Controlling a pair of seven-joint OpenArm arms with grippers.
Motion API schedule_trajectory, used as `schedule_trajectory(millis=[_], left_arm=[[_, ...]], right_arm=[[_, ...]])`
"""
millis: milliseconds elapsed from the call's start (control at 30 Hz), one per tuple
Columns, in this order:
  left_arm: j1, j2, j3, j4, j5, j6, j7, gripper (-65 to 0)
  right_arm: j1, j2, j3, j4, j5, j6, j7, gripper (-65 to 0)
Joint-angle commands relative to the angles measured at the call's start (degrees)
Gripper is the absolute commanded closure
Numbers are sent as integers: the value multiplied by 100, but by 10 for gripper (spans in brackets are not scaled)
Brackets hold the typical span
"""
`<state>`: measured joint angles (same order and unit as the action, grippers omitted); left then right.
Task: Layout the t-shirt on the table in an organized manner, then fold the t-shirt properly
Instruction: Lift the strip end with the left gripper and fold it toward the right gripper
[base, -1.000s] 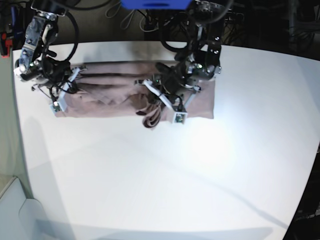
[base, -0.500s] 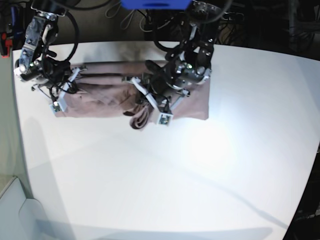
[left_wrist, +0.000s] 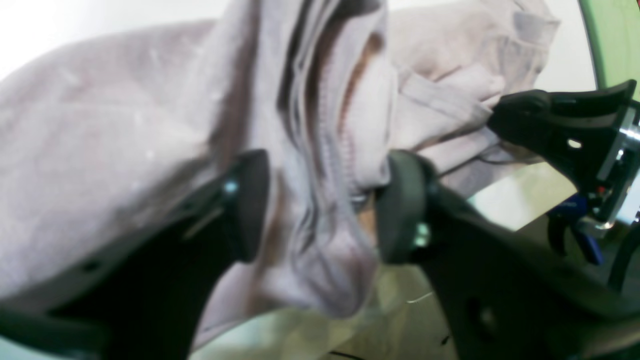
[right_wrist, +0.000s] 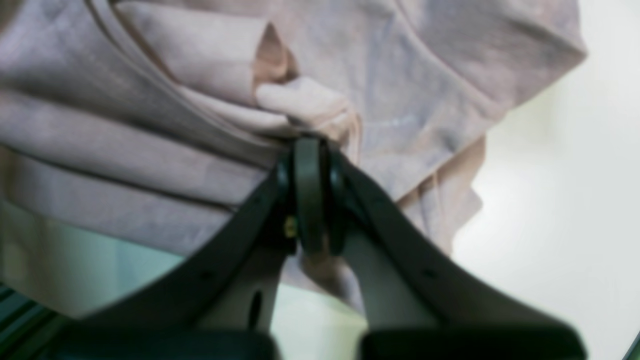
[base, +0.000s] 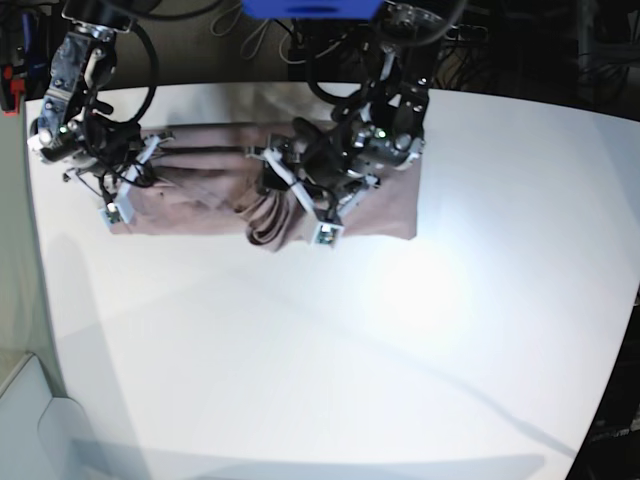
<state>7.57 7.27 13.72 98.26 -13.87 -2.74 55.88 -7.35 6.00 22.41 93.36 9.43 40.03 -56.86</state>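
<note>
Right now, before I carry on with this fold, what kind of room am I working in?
Most likely a robotics lab bench, not a home. A large bare white table holds only the t-shirt, two robot arms reach over it, and tangled cables hang in the dark behind.

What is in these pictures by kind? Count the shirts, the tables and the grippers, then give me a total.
Shirts: 1, the pink t-shirt, bunched along the far side of the table.
Tables: 1, the white table.
Grippers: 2, the left gripper with jaws apart around a fold of cloth, and the right gripper pinched shut on the shirt's edge.
Total: 4
</note>
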Motion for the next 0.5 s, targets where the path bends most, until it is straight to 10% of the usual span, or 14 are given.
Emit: schedule_trajectory(millis=[0,467], left_arm=[[-67,25,31,130,-86,-29,-62,-376],[161,-169,-532,1168,-86,-882,-133,-397]], right_arm=[[-7,46,-4,13,-139,-3,-164,0],[72,46,-4,22,-139,-3,-182,0]])
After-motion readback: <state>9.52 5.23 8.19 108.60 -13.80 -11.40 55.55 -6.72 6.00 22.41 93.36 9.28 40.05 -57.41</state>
